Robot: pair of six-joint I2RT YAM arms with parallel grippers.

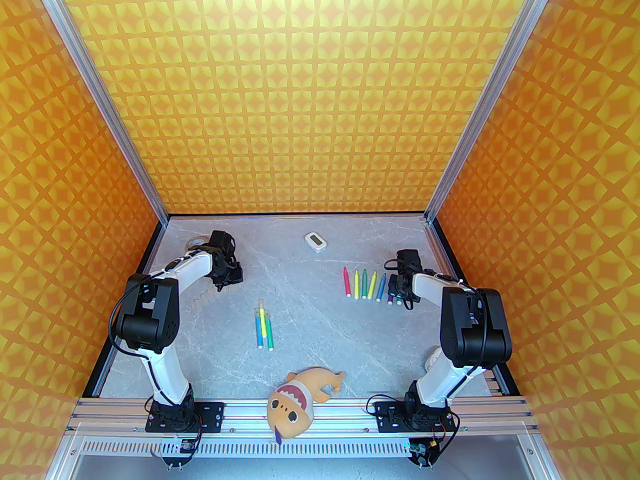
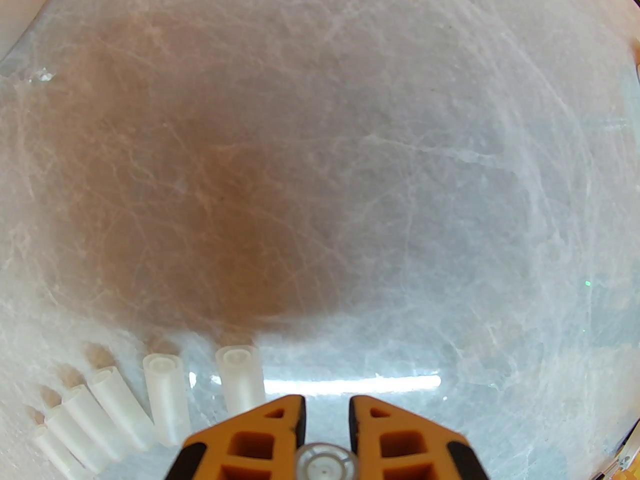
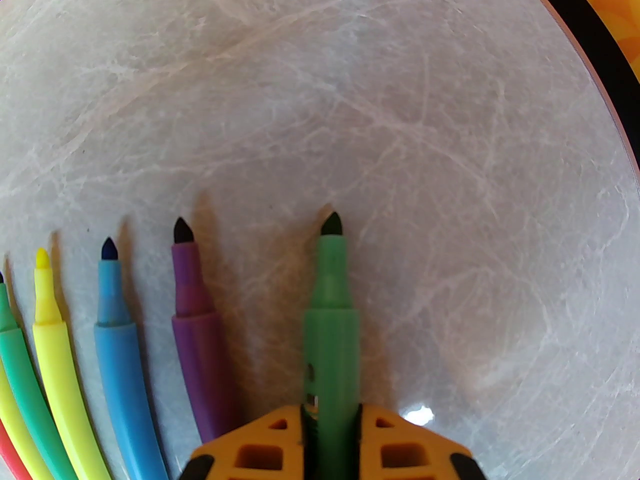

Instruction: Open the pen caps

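Seen from above, a grey marbled bench [image 1: 310, 288] sits inside orange patterned walls, with my two arms bolted at its near edge. My right fingers [image 3: 294, 415] are clamped shut on the barrel of a green plastic marker pen [image 3: 330, 308], whose dark tip is bare and points away from me. It lies at the right end of a row of uncapped pens [image 3: 117, 348]: purple, blue, yellow, green and others.

My left fingers [image 2: 294, 407] are closed over the far-left part of the bench, pinching what looks like a small pale translucent pen cap [image 2: 325, 464], seen end-on. Just to their left, six loose pen caps [image 2: 167, 398] lie in a row on the bench.

I judge most of the job done, since seven pens show bare tips. Three more slim coloured pens [image 1: 265, 328] lie well apart at mid-bench. They look still capped, though they are too small to be sure. A plush fish toy [image 1: 292, 405] and a small white timer [image 1: 315, 241] lie apart from all this.
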